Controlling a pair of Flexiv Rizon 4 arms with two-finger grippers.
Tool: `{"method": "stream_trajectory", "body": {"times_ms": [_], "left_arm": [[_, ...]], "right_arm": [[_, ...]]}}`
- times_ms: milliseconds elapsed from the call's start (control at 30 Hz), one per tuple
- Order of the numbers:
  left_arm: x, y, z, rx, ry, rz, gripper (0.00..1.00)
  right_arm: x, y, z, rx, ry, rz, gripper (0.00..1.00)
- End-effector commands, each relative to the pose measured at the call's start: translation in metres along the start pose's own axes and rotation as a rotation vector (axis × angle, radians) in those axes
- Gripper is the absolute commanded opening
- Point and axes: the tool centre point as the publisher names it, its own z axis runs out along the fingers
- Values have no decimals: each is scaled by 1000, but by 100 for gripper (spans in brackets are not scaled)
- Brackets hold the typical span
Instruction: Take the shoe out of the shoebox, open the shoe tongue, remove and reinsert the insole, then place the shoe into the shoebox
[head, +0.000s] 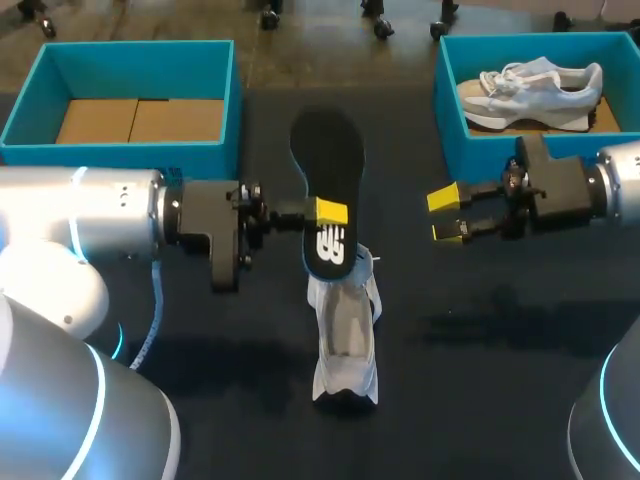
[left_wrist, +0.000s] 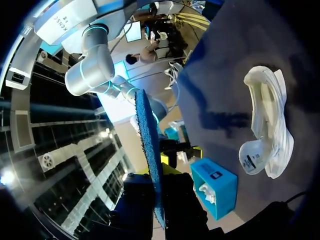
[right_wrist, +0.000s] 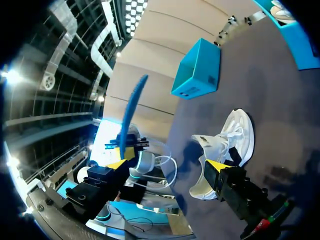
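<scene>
- Over the middle of the tabletop (head: 480, 380), head view: the left gripper (head: 326, 214) pinches a black insole (head: 326, 150), its top face up, above a white shoe (head: 345, 340) that rests on the tabletop with its mouth gaping.
- The right gripper (head: 447, 215) hangs spread, apart from the insole.
- A second shoe (head: 530, 90) lies in the right shoebox (head: 450, 120).
- Left wrist view: the insole (left_wrist: 150, 160) runs edge-on ahead, its underside blue, and the shoe (left_wrist: 267, 120) lies off to one side.
- Right wrist view: the insole (right_wrist: 131, 112) stands well ahead of the spread tips, with the shoe (right_wrist: 227, 142) near one tip.
</scene>
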Motion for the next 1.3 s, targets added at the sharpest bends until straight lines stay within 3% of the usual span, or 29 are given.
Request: {"method": "stream_trajectory", "body": {"times_ms": [33,133,533,967,1300], "left_arm": [[14,6,12,7,-20,12,0],[20,2,13,13,-34,26,0],[30,-3,19,-24,-60,29,0],[41,0,29,-29,-59,16,0],[49,4,30,-39,-45,49,0]], "right_arm": [[-1,0,1,-1,0,0,100],[-1,0,1,-1,0,0,100],[13,33,21,-9,7,-4,100],[16,37,52,-22,101,21,100],[30,36,68,-11,90,68,100]]}}
